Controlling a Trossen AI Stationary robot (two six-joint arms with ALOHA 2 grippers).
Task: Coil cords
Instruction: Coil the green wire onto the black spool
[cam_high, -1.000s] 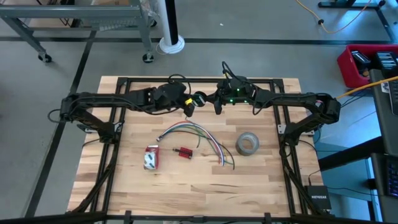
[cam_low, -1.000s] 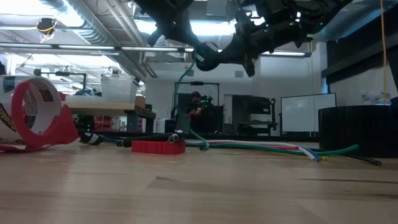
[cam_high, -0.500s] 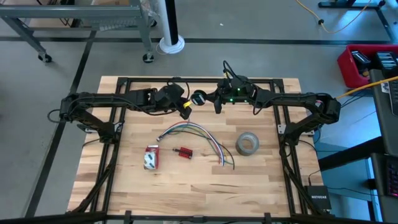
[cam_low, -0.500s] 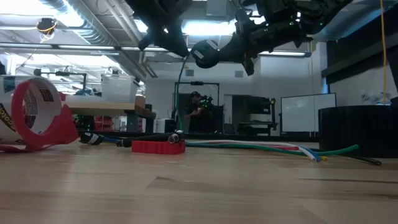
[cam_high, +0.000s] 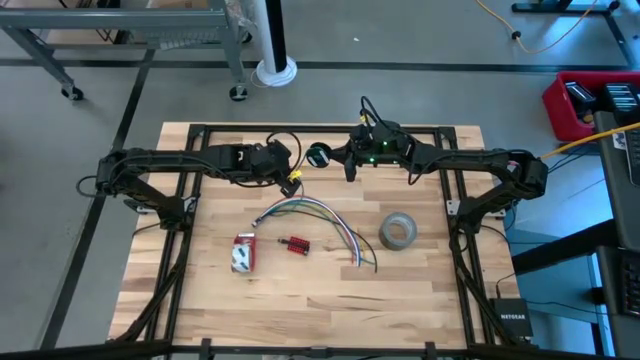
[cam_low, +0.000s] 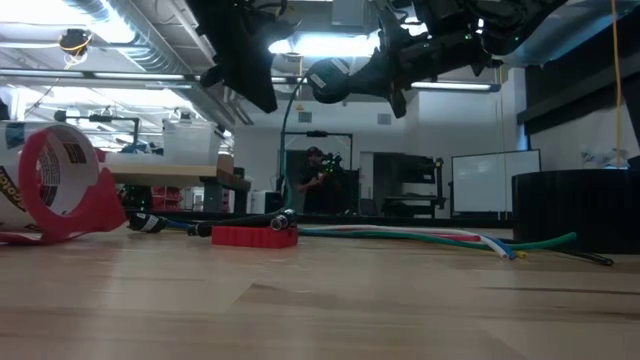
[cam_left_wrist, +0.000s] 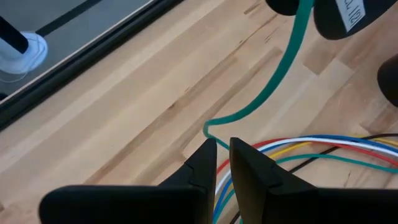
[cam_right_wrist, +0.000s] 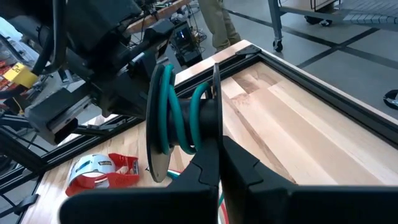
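My right gripper (cam_high: 332, 158) is shut on a small dark spool (cam_high: 318, 156) wound with teal-green cord (cam_right_wrist: 177, 127), high above the table's far middle. From the spool a free length of the cord (cam_left_wrist: 283, 68) drops to the table and joins a fan of coloured wires (cam_high: 312, 213) lying flat. My left gripper (cam_high: 291, 179) hovers left of the spool and a little nearer, above the wires. Its fingers (cam_left_wrist: 205, 165) are shut with nothing seen between them, and the cord passes beneath them. My right gripper pinches one round end plate of the spool (cam_right_wrist: 215, 102) at its rim, between its two fingers. The fingers come level from the table's right side. The spool is lifted clear with its axis about level. The cord hangs slack from it to the table (cam_low: 287, 150).
A grey tape roll (cam_high: 398, 231) lies right of the wires. A red and white tape dispenser (cam_high: 242, 252) and a small red part (cam_high: 295, 244) lie toward the near left. A black frame rail (cam_high: 320, 128) runs along the table's far edge. A person (cam_low: 318, 178) stands far back in the room.
My left gripper has drawn away from the spool, toward the table's left and a little toward the near edge. My right gripper has kept the spool and raised it slightly. The cord's free length now hangs in a longer arc down to the table.
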